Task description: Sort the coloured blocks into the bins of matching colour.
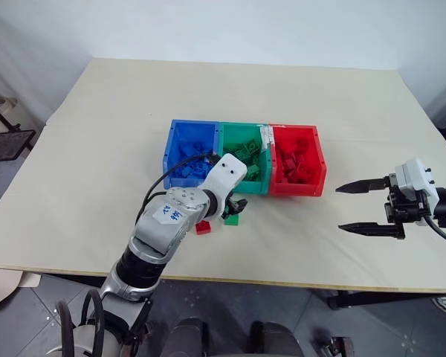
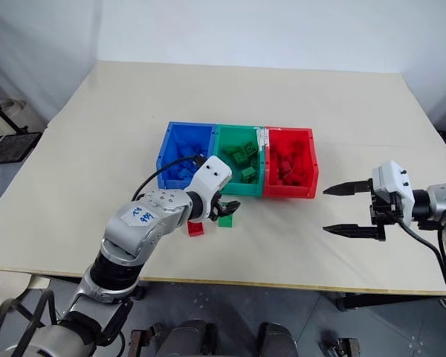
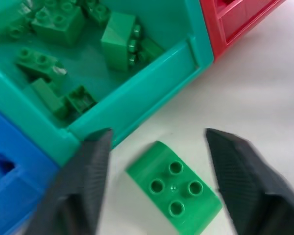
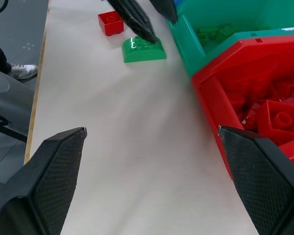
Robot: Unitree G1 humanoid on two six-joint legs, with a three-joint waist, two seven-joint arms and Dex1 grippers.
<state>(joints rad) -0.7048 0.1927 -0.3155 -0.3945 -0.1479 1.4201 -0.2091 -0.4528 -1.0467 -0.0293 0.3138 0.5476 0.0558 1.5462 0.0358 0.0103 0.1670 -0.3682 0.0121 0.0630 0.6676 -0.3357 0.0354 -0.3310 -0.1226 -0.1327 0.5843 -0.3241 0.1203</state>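
Seen from the head camera: three joined bins at frame centre on the cream counter, blue bin leftmost, green bin in the middle, red bin rightmost, each holding a heap of bricks of its own colour. Just below the green bin's near wall, the left pincer spread wide and poised over a green brick lying on the counter, with a small red brick just beside it to the left, partly hidden behind the arm. At right of frame, well apart from the bins, the right pincer spread wide and empty, pointing left toward the red bin. Closer in the left wrist view: green brick flat on the counter, four studs up, between the two black fingers and apparently touching neither; green bin's corner just beyond it, loose green bricks inside, slivers of blue and red bin at the frame's edges. Given by the right wrist view alone: a side-on look at a left fingertip right at the green brick's top, contact not to be told, the red brick near it, and studded red bricks piled in the red bin. Around the counter, pale walls, grey tiled floor, a black stand at far left, a shoe at lower right.
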